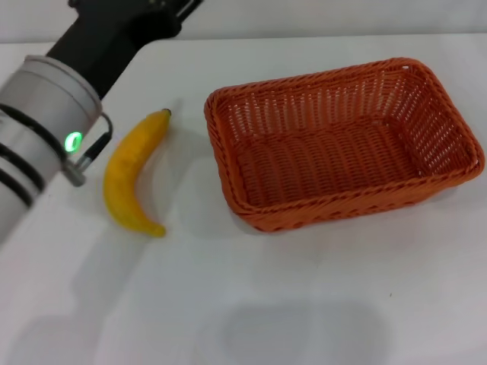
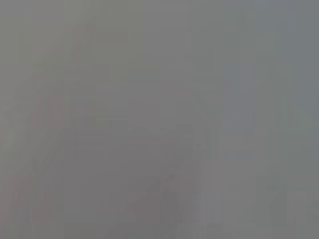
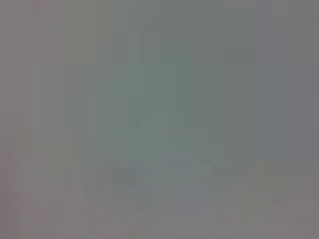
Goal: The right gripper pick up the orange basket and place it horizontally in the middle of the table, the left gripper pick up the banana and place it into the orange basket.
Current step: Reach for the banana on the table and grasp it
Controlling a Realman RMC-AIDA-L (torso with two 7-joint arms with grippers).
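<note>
Basket and banana, head view. Table (image 1: 304,304) bears the orange basket (image 1: 342,144), lying lengthwise near centre, toward 2 o'clock, and empty. Banana (image 1: 133,171) lies just beside it at 9 o'clock, apart from its rim. Left gripper (image 1: 144,19) hangs at 11 o'clock, fingers unseen; its opening cannot be told. Judged best: descend across the banana's middle, gripping its narrow width. Right gripper is out of view.

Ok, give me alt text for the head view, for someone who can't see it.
An empty orange basket sits on a white table, with a yellow banana lying apart on its left. The left arm reaches in at the upper left; its tool tips are out of frame.
</note>
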